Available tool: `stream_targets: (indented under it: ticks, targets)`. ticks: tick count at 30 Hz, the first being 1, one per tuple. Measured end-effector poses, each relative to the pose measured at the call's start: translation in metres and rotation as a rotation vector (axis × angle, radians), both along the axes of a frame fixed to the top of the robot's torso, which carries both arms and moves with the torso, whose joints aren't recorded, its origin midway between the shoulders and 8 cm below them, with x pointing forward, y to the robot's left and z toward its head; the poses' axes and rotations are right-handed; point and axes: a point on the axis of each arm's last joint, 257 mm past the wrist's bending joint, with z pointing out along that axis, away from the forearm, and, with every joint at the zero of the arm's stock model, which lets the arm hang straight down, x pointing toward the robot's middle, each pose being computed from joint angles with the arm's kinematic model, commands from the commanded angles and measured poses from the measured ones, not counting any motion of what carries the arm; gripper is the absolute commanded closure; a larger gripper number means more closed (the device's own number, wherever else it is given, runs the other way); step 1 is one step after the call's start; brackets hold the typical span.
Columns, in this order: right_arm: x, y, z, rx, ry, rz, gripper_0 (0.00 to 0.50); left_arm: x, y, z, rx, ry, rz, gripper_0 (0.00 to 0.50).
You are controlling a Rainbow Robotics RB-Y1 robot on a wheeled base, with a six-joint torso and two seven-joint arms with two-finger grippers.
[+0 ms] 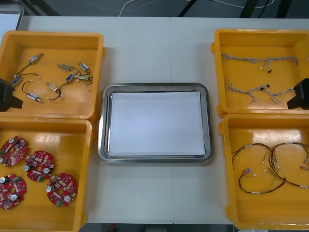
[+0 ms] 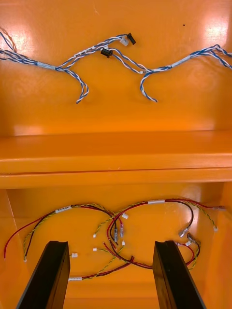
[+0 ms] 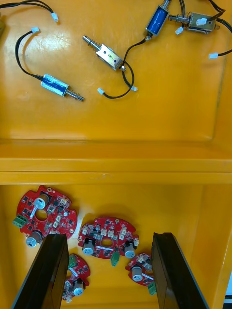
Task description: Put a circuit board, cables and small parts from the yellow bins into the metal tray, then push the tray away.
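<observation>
Left pincer (image 3: 107,237) spread over the left yellow bin (image 1: 88,169), one circuit board (image 3: 100,231) directly between its fingers, long axis across them. Right pincer (image 2: 110,243) spread above red-yellow cables (image 2: 155,201). Tray (image 1: 103,125) bare, mid-tabletop (image 1: 154,48).

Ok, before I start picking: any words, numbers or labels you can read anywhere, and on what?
Nothing here can be read.
Blue and white cables: white tags, print too small.
Red and yellow cables: white tags, print too small.
Circuit boards: markings too small.
Tray and bins: no lettering.
</observation>
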Motion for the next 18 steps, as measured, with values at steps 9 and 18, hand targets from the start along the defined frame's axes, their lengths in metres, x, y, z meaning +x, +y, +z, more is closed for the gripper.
stream_targets:
  ticks: [9, 18]
  targets:
    - [0.0000, 0.0000, 0.0000, 0.000, 0.000, 0.000, 0.000, 0.0000, 0.0000, 0.0000, 0.000, 0.000, 0.000, 0.000]
    - [0.0000, 0.0000, 0.0000, 0.000, 0.000, 0.000, 0.000, 0.0000, 0.0000, 0.0000, 0.000, 0.000, 0.000, 0.000]
